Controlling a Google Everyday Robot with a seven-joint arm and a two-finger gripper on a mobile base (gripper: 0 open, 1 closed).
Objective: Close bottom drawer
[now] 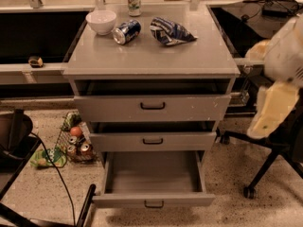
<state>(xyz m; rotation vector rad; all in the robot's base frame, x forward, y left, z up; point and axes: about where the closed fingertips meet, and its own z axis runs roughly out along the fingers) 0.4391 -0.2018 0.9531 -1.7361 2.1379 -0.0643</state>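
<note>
The bottom drawer [154, 200] of the grey cabinet [151, 60] is pulled far out, and its grey inside is bare. Its small black handle [154, 204] faces me at the lower edge of the view. The middle drawer [152, 141] and the top drawer [152, 107] each stand out a little, with a dark gap above. My gripper [271, 111] shows as a cream-coloured shape on the white arm at the right edge. It is level with the top drawer, to the right of the cabinet and well above the bottom drawer.
On the cabinet top are a white bowl [102, 21], a blue can lying down [127, 31], an upright can [134, 0] and a crumpled bag [170, 31]. A black chair base [262, 174] stands at the right. A wire basket of cans [73, 143] and a cable are at the left.
</note>
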